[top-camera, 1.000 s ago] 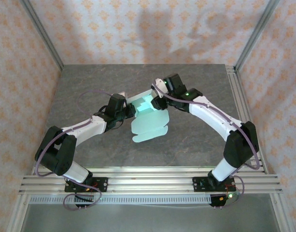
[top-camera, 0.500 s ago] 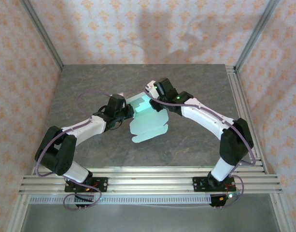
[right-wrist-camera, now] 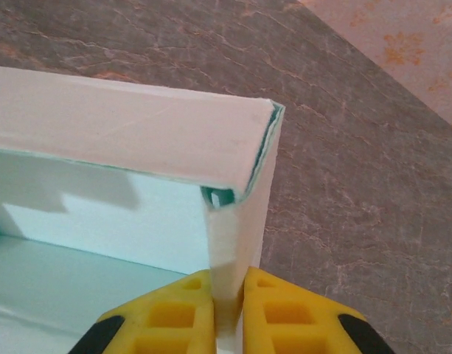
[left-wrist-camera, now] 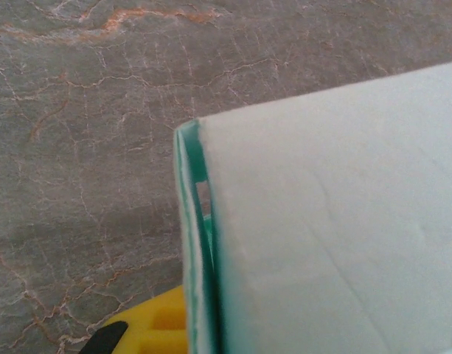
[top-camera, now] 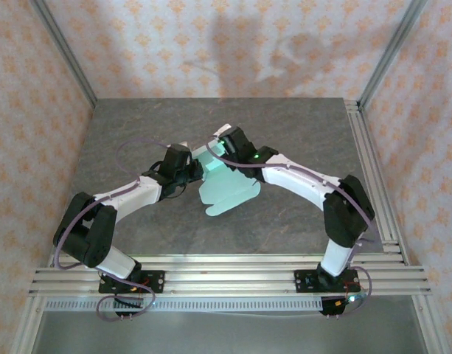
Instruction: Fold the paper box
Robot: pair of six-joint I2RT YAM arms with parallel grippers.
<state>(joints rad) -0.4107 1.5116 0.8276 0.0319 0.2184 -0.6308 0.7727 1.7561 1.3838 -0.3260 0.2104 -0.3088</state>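
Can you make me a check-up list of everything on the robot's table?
Surface: grey marbled table, flat.
Job's things: mint paper box, partly folded, several walls raised, flaps lying flat.
Clutter: nothing seen.
End effectors: left end effector shut on the box's edge; right end effector part open around a raised wall.
Cables: purple cables looped along the arms, off the box.
Surroundings: patterned walls, metal rails.

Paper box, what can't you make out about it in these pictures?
Top external: the sides of the paper box are hidden under the left end effector and right end effector.
Left wrist: the card covers one finger; just a yellow finger peeks in at the bottom edge.
Right wrist: the box's inside is cut off by the left and bottom edges.
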